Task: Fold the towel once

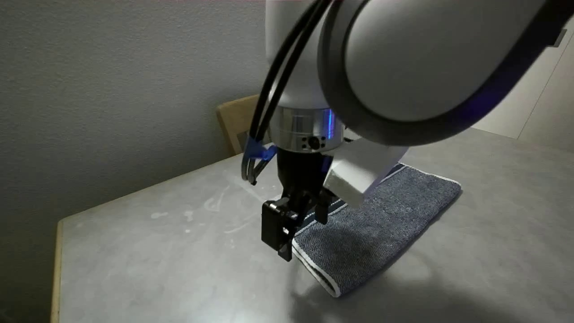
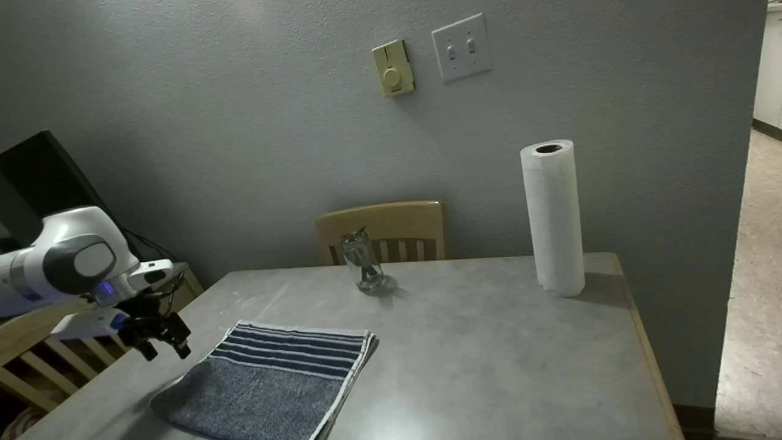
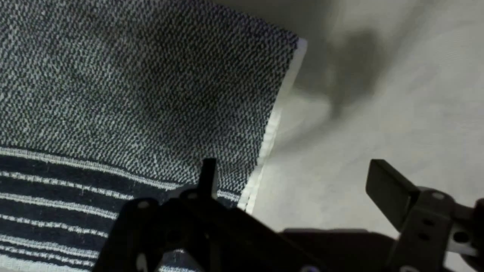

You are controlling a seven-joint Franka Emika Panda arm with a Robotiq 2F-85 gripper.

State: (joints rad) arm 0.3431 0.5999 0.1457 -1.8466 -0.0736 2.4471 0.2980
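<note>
The blue-grey towel (image 1: 385, 224) lies flat on the table, and its stripes show in the exterior view (image 2: 281, 351). Along one side, two pale borders lie one over the other, so the cloth appears doubled there. My gripper (image 1: 303, 237) hangs above that bordered side, its jaws wide apart with nothing between them. From the wrist, the gripper (image 3: 293, 170) straddles the pale edge of the towel (image 3: 151, 94): one of the fingers (image 3: 208, 177) is over the cloth, the opposite one over bare tabletop. Part of the striped end is hidden behind the gripper.
A glass jar (image 2: 360, 263) with dark items inside stands toward the wall side of the table (image 2: 489, 354). Farther along is an upright paper towel roll (image 2: 556, 220). A wooden chair (image 2: 391, 223) is pushed up against the table between it and the wall.
</note>
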